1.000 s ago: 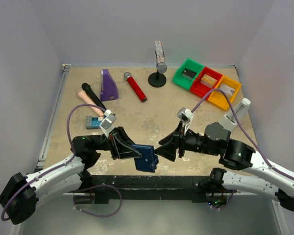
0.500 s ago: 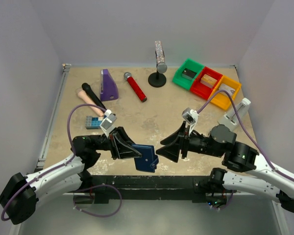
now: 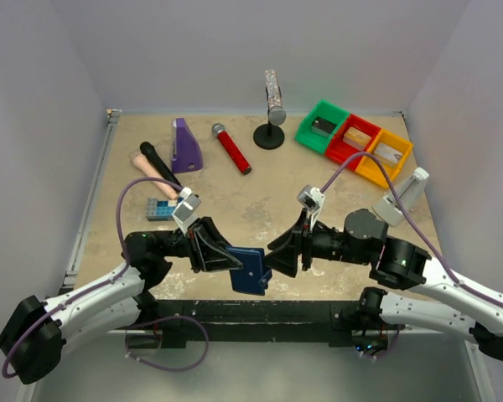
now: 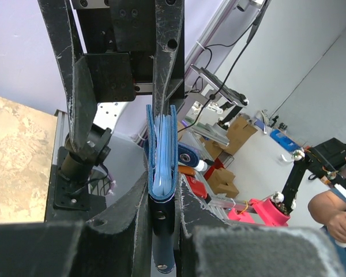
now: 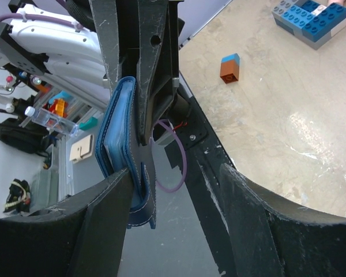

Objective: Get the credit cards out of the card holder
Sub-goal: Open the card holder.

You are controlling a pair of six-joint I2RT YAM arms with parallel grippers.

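Though clenched squarely in the left gripper [image 4: 162,199], gives away little: card holder [image 4: 161,144] seen edge-on from the left wrist, folded, with only stacked blue layers and a pale strip showing in the fold. Cannot tell whether any layer is one of the credit cards; none made out in any view. Snap tab [image 4: 163,251] pointing toward the lens, partly lost between the blurred pads. From the right wrist, only one navy face and a stitched edge, the other face masked by the left gripper's fingers [image 5: 118,46]. From above, just a dark blue slab, the grip point buried under both black jaws.

Right gripper [image 5: 176,176] released, jaws spread wide, one in line with the holder's free edge. One finger [image 5: 106,225] just beside the holder, contact not tellable.

Only from overhead: holder in the air, over the near edge of the table [image 3: 260,197], near centre. From the right wrist: a small orange-and-blue brick [image 5: 230,68] and, cut off at the frame's corner, the blue brick block [image 5: 311,20], both on the tabletop.

Both arms raised and stretched inward, left from near left, right from near right, wrists level and nose to nose. Farther off, a red microphone [image 3: 232,148], a purple piece [image 3: 184,145] and three coloured bins [image 3: 355,138] toward the far side.
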